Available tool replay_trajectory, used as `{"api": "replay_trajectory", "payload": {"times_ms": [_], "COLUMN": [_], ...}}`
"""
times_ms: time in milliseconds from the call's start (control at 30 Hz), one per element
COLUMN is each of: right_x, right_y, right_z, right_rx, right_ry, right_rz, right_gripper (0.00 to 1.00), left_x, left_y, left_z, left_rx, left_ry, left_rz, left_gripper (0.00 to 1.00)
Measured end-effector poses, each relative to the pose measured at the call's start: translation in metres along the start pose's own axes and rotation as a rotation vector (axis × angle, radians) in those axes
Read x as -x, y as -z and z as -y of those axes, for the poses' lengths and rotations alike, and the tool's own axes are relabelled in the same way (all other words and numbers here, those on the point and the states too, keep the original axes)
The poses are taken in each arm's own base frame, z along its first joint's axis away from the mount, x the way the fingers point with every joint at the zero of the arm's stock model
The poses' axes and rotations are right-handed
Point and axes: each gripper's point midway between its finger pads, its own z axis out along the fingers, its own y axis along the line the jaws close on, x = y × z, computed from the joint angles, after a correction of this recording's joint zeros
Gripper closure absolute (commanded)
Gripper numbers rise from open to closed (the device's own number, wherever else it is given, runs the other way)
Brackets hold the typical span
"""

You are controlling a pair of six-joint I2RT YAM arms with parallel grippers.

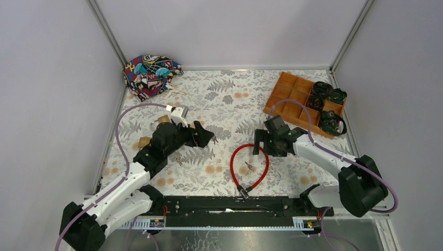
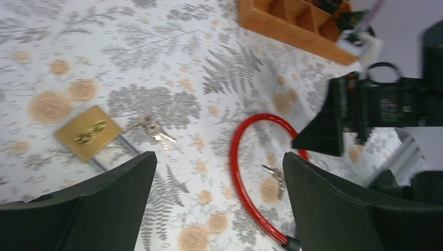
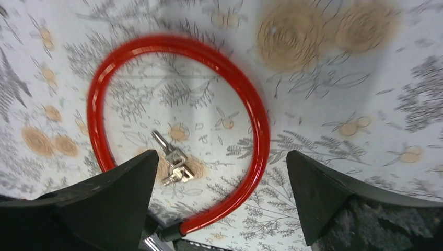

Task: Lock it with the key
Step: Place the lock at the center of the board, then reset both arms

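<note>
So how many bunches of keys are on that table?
2. One key bunch lies inside the loop of the red cable lock; the other key bunch lies beside the brass padlock. Others may be hidden.

Red cable lock point(image 3: 256, 130) curls in a loop on the flowered cloth point(image 3: 365, 104). A small bunch of keys point(image 3: 172, 159) lies inside the loop, toward its lower left. The right gripper point(image 3: 222, 157) frames the loop's lower half, jaws wide apart.

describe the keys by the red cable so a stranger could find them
On the flowered table, find the red cable curled in a loop near the middle. The small silver keys lie inside that loop. The other keys lie beside a brass padlock.
</note>
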Motion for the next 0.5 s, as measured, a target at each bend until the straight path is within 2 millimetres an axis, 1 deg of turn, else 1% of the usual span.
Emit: {"api": "replay_trajectory", "payload": {"times_ms": [67, 100, 167, 200, 300, 367, 433, 500], "right_x": [0.015, 0.024, 0.044, 0.054, 0.084, 0.099, 0.103, 0.102], "right_y": [0.005, 0.009, 0.019, 0.026, 0.052, 0.07, 0.083, 0.087], "right_z": [0.0, 0.001, 0.007, 0.013, 0.046, 0.07, 0.095, 0.11], "right_rx": [-0.029, -0.046, -0.083, -0.104, -0.209, -0.301, -0.411, -0.482], "right_ry": [0.003, 0.003, -0.004, -0.017, -0.085, -0.137, -0.187, -0.204], "right_rz": [0.043, 0.075, 0.155, 0.204, 0.389, 0.52, 0.626, 0.666], "right_gripper": [0.0, 0.0, 0.0, 0.0, 0.0, 0.0, 0.0, 0.01], "left_x": [0.003, 0.005, 0.013, 0.019, 0.035, 0.043, 0.049, 0.051], "left_y": [0.001, 0.002, 0.005, 0.008, 0.024, 0.036, 0.045, 0.05], "left_z": [-0.014, -0.026, -0.055, -0.074, -0.126, -0.151, -0.167, -0.176], "left_rx": [0.05, 0.093, 0.195, 0.263, 0.454, 0.548, 0.61, 0.637], "left_ry": [-0.001, -0.006, -0.029, -0.046, -0.116, -0.165, -0.214, -0.243], "left_rz": [0.025, 0.046, 0.106, 0.147, 0.247, 0.287, 0.315, 0.327], "left_gripper": [0.01, 0.01, 0.01, 0.01, 0.01, 0.01, 0.01, 0.01]}}
